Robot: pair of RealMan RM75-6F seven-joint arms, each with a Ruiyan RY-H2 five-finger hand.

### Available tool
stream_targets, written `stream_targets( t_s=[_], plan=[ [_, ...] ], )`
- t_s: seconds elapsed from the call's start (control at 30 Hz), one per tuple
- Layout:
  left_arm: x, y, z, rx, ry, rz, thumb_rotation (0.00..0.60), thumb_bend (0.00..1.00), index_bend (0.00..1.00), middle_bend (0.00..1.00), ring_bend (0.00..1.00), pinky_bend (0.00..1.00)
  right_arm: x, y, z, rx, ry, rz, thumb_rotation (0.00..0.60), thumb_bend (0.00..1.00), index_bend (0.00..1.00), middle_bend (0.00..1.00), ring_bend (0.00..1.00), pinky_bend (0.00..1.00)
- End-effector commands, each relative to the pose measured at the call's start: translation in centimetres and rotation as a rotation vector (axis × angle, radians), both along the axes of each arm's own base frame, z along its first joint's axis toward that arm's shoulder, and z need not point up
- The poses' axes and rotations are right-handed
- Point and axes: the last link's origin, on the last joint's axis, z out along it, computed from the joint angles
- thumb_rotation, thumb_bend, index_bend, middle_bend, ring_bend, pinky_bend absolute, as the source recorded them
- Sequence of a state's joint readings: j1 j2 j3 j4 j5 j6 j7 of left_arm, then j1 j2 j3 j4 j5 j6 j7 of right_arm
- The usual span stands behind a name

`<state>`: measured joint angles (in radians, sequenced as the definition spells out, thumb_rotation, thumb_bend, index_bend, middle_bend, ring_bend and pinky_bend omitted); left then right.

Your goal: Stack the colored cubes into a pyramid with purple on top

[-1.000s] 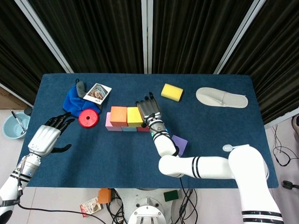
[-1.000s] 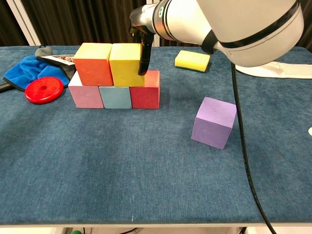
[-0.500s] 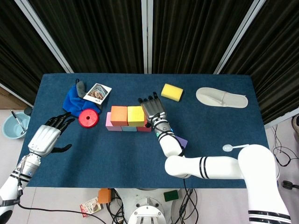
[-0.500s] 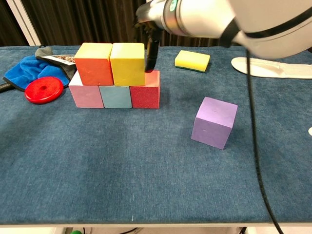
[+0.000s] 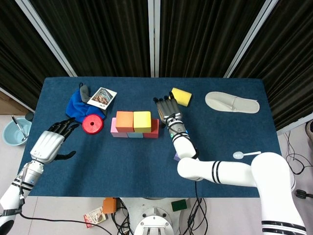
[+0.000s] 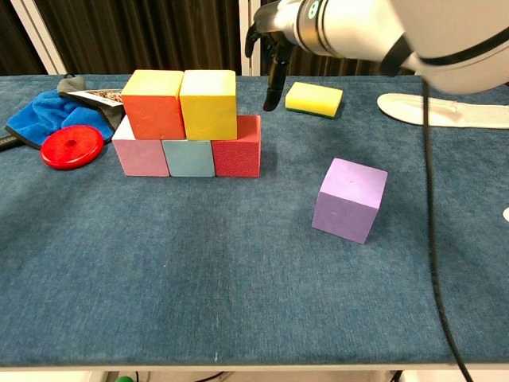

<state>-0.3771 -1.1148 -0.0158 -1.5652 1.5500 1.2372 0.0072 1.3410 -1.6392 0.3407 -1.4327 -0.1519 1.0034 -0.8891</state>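
Purple cube [image 6: 349, 199] sat alone on the table [image 6: 199, 270], apart from the stack, at about four o'clock from the right hand [image 6: 270, 56] in the chest view. That hand hung empty with fingers extended and loosely apart, just right of the yellow cube [image 6: 208, 104] and orange cube [image 6: 151, 104] (the top slot above them unfilled). The left hand [image 5: 49, 142], open and idle, lay far off at nine o'clock, so the right hand was nearer.

Left of centre, a pink cube [image 6: 140, 154], light blue cube [image 6: 188, 157] and red cube [image 6: 237, 154] form a row; orange cube [image 6: 152, 103] and yellow cube [image 6: 207, 103] sit atop. Purple cube [image 6: 348, 199] lies apart, right, slightly tilted.
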Motion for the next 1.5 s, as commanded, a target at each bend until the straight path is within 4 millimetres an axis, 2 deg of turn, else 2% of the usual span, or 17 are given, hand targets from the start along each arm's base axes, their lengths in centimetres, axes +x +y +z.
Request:
stream_targets(
  t_s=[0.03,0.13,0.27,0.43,0.7,1.03,1.3,1.5],
  plan=[
    [-0.2,-0.1,0.1,0.002,0.002,0.006,0.511,0.17,0.12,0.03,0.09,0.18,0.7,-0.2,-0.9,0.003,-0.009,0.020,0.600,0.06,0.17,0.25,0.14,0.00],
    [-0.3,-0.2,0.2,0.003,0.002,0.010,0.514,0.17,0.12,0.03,0.09,0.18,0.2,-0.3,-0.6,-0.009,-0.003,0.021,0.600,0.06,0.17,0.25,0.14,0.00],
    [-0.5,-0.2,0.1,-0.001,0.000,0.011,0.513,0.17,0.12,0.03,0.09,0.18,-1.9,-0.7,0.3,-0.023,0.018,-0.014,0.600,0.06,0.17,0.25,0.14,0.00],
    [-0.4,-0.1,-0.2,-0.004,-0.009,0.007,0.518,0.17,0.12,0.03,0.09,0.18,-3.5,-1.6,-0.5,-0.013,0.022,-0.051,0.600,0.06,0.17,0.25,0.14,0.00],
    [-1.0,-0.2,-0.1,-0.004,-0.004,0.032,0.512,0.17,0.12,0.03,0.09,0.18,-3.6,-2.9,-3.2,0.008,0.001,-0.050,0.600,0.05,0.17,0.24,0.14,0.00],
    [-1.4,0.0,-0.2,-0.011,-0.002,0.041,0.515,0.17,0.12,0.03,0.09,0.18,-3.1,-3.3,-5.7,0.017,-0.007,-0.021,0.600,0.05,0.17,0.24,0.14,0.00],
    [-1.6,-0.2,-0.2,-0.010,0.000,0.048,0.508,0.17,0.12,0.03,0.09,0.18,-2.2,-3.5,-6.2,-0.004,-0.010,0.007,0.600,0.05,0.17,0.24,0.14,0.00],
    [-1.6,-0.2,-0.2,-0.011,0.000,0.046,0.505,0.17,0.12,0.03,0.09,0.18,-2.4,-3.4,-6.1,0.002,0.000,0.007,0.600,0.05,0.17,0.24,0.14,0.00]
  ],
)
